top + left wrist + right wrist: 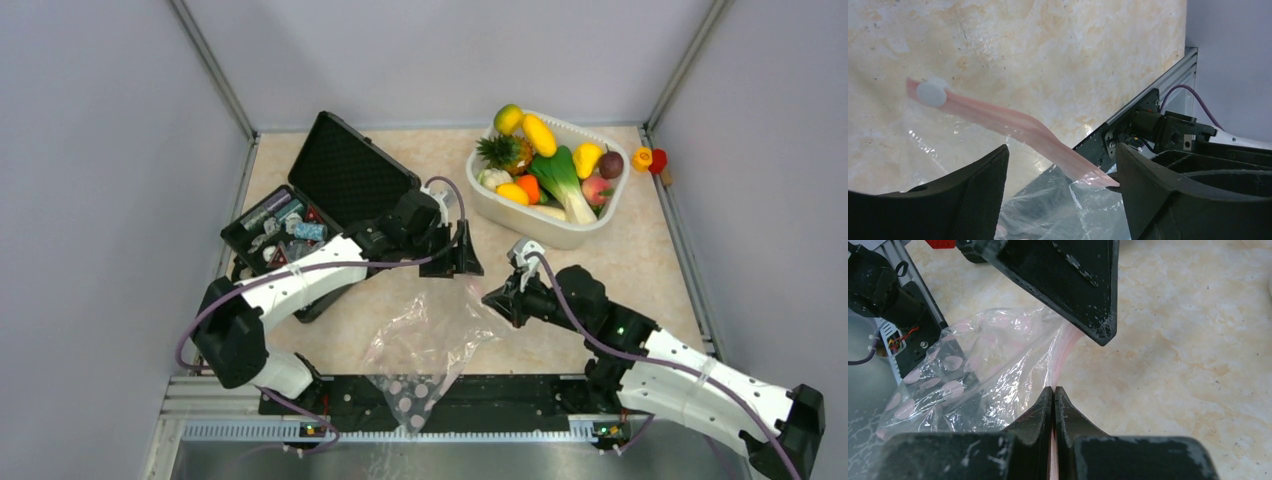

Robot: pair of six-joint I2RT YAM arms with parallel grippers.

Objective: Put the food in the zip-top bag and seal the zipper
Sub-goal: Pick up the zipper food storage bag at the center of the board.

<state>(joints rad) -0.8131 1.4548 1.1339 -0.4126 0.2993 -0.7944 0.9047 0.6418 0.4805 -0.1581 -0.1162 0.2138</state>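
Clear, crinkly plastic: we see the zip-top bag (425,345) hanging from the right gripper over the marbled table (640,260) between the two arms. Its closed end, printed with pink ovals, is over the black rail (500,392) at the near edge. Its mouth is turned away from the arm bases, so its long axis runs near to far, leaning right.

The zipper (1013,122) crosses the left wrist view from upper left to lower right, with a pale round tab (932,93) at its upper-left end. The right gripper (1054,390) has its fingers pressed together on the zipper, the pink strip pinched between them. The left gripper (1063,155) stands with jaws wide apart over the strip, touching nothing that we can see.

The food (555,170) sits piled in the white tub (520,225) at the far right, well apart from the bag. The labels in the open black case (350,175) are too small for us to read.
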